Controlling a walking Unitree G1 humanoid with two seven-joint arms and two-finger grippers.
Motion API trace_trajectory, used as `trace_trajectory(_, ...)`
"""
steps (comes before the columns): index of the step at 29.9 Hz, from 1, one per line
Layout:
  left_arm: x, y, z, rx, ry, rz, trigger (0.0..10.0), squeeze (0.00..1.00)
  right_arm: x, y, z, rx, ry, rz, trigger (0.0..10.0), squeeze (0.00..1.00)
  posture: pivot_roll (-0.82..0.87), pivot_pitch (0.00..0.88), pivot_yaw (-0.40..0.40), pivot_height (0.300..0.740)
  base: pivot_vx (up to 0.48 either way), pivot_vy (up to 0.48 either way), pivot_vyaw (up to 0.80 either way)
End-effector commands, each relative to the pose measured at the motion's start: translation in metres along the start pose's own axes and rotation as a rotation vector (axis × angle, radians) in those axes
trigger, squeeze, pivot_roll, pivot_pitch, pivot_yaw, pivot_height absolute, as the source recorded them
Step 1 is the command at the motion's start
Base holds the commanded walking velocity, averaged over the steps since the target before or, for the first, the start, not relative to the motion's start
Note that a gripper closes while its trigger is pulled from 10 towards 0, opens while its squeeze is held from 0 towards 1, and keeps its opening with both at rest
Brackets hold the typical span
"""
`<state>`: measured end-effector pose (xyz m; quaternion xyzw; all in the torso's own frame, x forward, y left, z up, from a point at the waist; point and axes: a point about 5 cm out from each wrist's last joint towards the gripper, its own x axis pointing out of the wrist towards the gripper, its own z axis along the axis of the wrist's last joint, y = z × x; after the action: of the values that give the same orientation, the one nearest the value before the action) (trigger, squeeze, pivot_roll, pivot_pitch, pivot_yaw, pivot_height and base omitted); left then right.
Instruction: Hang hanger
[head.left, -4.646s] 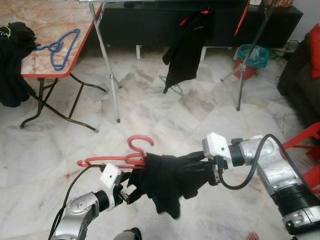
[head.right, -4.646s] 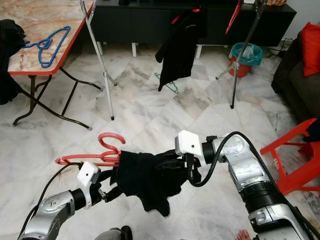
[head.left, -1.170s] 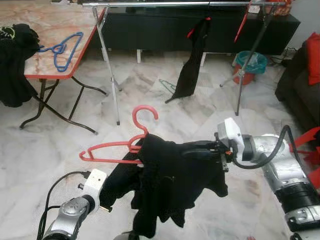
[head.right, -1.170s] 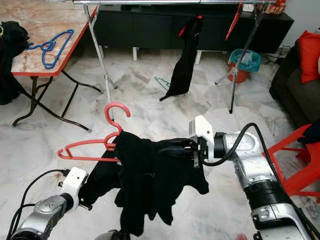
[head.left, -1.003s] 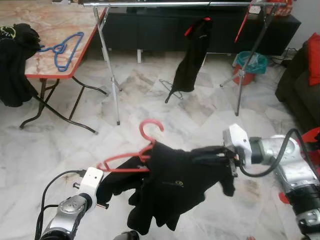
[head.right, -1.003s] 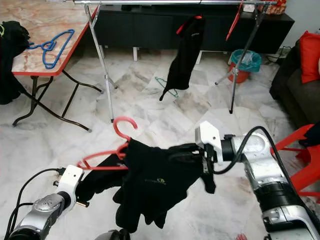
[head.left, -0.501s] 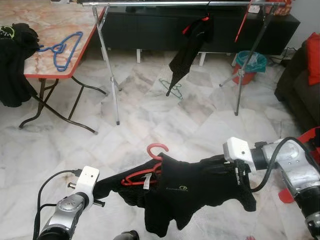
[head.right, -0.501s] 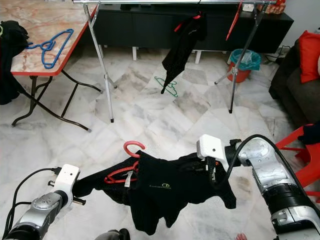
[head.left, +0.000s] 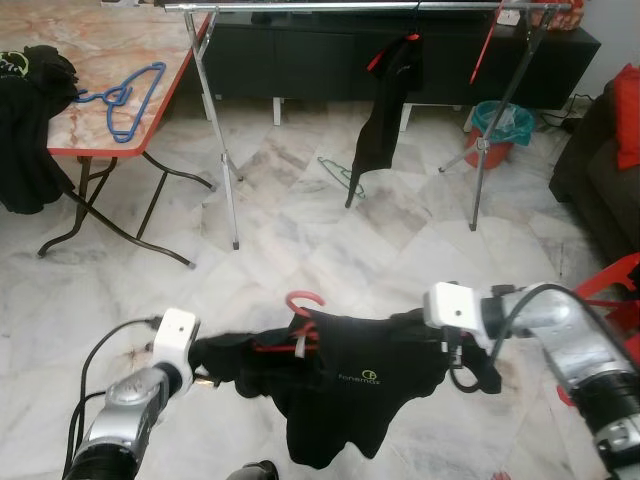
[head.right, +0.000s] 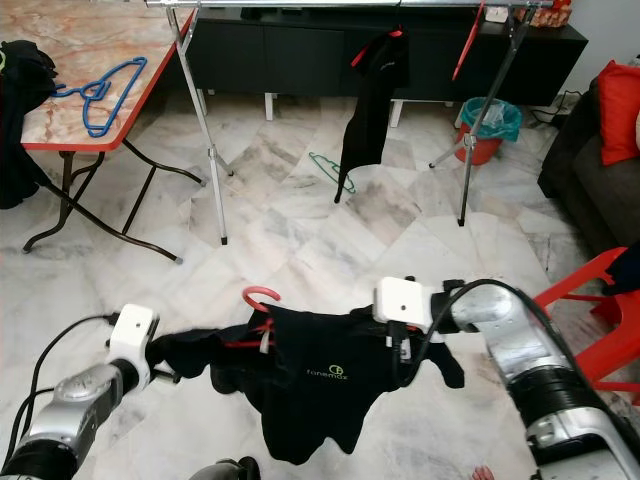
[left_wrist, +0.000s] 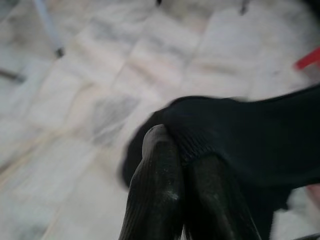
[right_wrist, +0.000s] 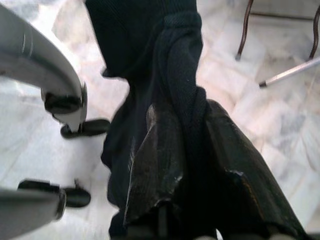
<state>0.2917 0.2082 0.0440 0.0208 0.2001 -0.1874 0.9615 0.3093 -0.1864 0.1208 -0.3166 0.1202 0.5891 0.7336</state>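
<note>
Stretching black shirt (both grippers)

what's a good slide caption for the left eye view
Left pincer and right pincer stretch a black shirt on a red hanger before the clothes rail.
</note>
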Motion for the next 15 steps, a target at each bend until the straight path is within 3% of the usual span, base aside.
trace_trajectory(1,-0.002,-0.010,0.000,0.005,0.000,-0.074,10.0,0.00,-0.003,-0.005,0.007,0.002,-0.064,-0.035,10.0,0.00,0.03,0.108,-0.028,0.740,0.000,0.000,0.00)
trace_trajectory(5,-0.002,-0.022,0.014,0.010,-0.043,-0.162,10.0,0.00,0.005,0.002,0.007,0.011,-0.074,-0.019,10.0,0.00,0.03,0.108,-0.027,0.740,0.000,0.000,0.00)
trace_trajectory(11,-0.001,-0.024,0.030,0.001,-0.090,-0.170,10.0,0.00,0.016,0.009,-0.002,0.013,-0.022,-0.016,10.0,0.00,0.04,0.108,-0.027,0.740,0.000,0.000,0.00)
trace_trajectory(15,-0.002,-0.029,0.041,-0.009,-0.119,-0.199,10.0,0.00,0.023,0.004,-0.006,0.012,0.017,-0.112,10.0,0.00,0.04,0.107,-0.027,0.740,0.000,0.000,0.00)
